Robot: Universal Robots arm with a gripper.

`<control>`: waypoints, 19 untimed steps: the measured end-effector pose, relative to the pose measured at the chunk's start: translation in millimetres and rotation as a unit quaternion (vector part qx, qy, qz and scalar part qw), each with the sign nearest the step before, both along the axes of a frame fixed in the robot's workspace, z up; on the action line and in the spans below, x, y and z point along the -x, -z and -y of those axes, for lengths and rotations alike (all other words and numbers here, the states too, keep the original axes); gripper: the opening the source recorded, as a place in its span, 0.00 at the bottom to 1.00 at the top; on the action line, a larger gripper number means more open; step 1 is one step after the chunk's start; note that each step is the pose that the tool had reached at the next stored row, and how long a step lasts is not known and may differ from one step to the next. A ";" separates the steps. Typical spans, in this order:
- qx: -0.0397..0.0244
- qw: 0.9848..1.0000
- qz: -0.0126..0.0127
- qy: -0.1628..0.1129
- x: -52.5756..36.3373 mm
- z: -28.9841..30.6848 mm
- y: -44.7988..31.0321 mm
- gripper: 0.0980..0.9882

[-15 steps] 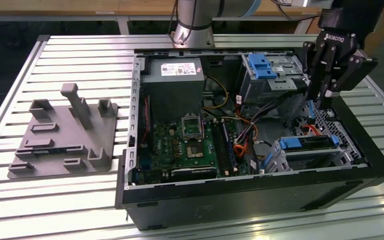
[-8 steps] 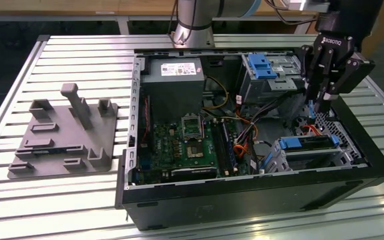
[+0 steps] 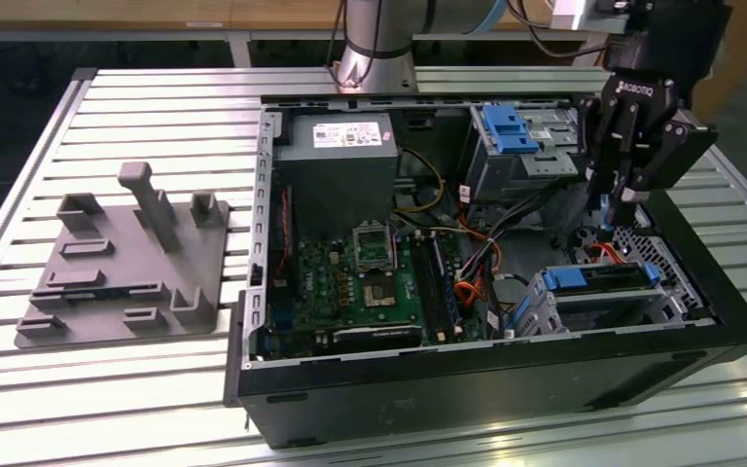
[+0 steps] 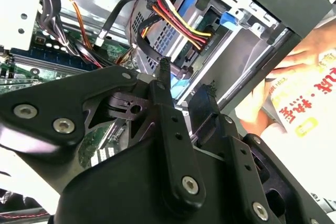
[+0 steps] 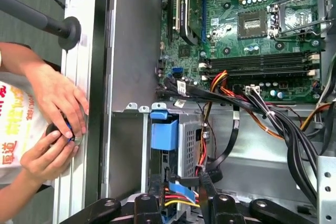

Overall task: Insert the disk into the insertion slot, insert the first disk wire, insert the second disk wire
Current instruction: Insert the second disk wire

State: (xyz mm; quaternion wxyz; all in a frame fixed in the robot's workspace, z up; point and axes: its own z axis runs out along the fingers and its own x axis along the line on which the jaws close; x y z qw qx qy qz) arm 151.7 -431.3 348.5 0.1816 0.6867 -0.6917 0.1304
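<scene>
The disk [image 3: 601, 280], silver in a blue caddy, lies inside the insertion slot [image 3: 669, 268], the perforated metal cage at the case's corner on the exterior view's right. In the first wrist view the disk [image 5: 164, 134] shows its blue caddy end. My gripper [image 3: 614, 209] hangs just above the cage, fingers pointing down. In both wrist views it [image 4: 188, 76] [image 5: 181, 184] is part open by the black connector of a disk wire [image 4: 178, 24] with yellow, red and black strands, at the disk's end. A blue part sits between the fingers too.
The open case holds a motherboard [image 3: 373, 282], a grey power supply [image 3: 337, 165] and a taller cage with a blue latch [image 3: 516, 136]. Loose cable bundles [image 5: 283, 124] cross beside the slot. A person's hands [image 5: 52, 103] rest by the case wall. A grey fixture [image 3: 127, 263] lies on the slatted table.
</scene>
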 end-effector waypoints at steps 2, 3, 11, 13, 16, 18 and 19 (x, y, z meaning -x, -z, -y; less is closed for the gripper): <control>0.000 1.000 0.000 0.000 0.6 0.2 1.5 0.36; 0.000 1.000 0.001 0.000 0.8 0.6 2.3 0.36; 0.003 1.000 0.012 0.000 2.4 3.3 4.7 0.36; 0.004 1.000 0.012 0.000 2.7 3.3 4.7 0.36; 0.011 1.000 0.012 0.000 3.2 3.4 4.9 0.36; 0.015 1.000 0.012 0.000 3.6 3.4 5.6 0.36; 0.018 1.000 0.012 -0.001 3.6 3.4 5.7 0.36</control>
